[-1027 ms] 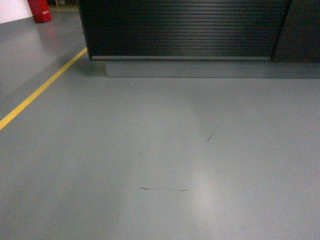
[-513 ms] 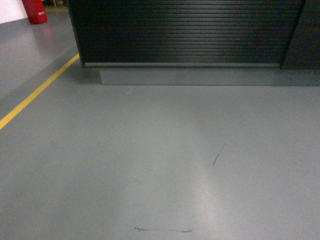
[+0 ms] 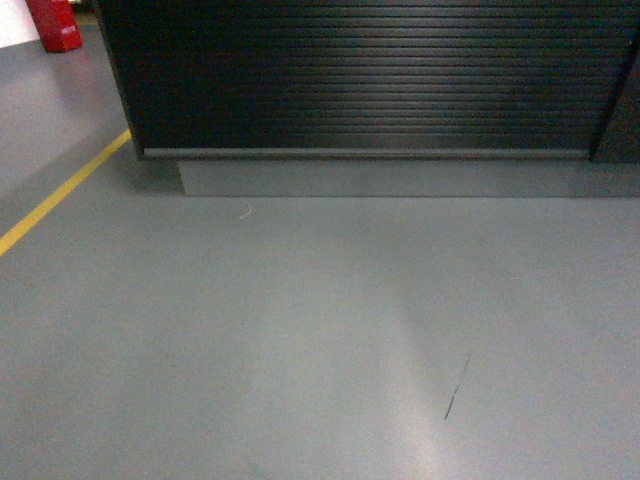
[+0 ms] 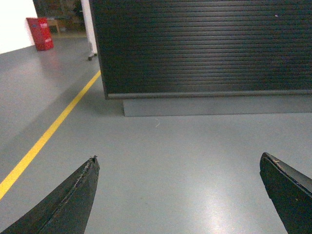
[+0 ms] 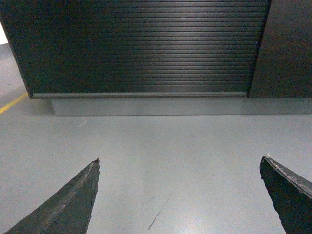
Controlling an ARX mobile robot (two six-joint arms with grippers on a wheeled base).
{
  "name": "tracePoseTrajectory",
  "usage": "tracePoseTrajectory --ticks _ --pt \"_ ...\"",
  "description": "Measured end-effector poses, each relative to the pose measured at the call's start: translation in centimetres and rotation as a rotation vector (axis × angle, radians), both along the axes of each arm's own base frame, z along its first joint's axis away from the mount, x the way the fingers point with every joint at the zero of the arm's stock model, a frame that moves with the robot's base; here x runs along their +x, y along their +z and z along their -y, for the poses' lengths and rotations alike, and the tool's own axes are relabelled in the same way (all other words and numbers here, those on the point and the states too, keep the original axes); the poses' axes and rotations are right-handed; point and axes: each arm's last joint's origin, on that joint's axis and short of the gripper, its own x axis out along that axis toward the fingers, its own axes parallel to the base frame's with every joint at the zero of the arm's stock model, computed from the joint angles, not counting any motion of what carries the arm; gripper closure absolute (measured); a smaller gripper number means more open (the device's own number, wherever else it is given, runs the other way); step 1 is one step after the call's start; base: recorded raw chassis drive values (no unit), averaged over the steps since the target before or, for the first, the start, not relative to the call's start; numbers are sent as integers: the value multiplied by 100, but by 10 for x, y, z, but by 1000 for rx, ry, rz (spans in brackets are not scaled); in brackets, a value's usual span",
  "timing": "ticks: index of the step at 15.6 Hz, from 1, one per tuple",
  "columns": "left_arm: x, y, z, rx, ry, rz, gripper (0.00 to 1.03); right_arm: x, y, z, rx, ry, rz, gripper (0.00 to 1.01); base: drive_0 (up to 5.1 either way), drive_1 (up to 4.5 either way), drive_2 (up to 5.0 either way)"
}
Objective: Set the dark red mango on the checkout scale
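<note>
Ahead of both wide-open, empty grippers, left gripper (image 4: 178, 195) and right gripper (image 5: 178, 195), stands the checkout (image 3: 360, 75), its ribbed front running crosswise, about equally near either arm. Neither mango nor scale is in view.

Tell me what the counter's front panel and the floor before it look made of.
The checkout front looks like black ribbed slats, metal or plastic, with a faint satin sheen; which one I can't tell. The floor looks like smooth grey painted or sealed concrete, given its soft light reflection and thin dark scuffs.
</note>
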Motion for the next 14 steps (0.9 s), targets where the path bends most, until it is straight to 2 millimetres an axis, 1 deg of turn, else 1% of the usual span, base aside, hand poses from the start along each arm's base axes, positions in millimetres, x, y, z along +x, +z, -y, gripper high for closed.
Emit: tracePoseTrajectory --ticks 14 --pt "0 0 0 0 0 -5 5 0 0 0 0 0 -3 3 9 412 -394"
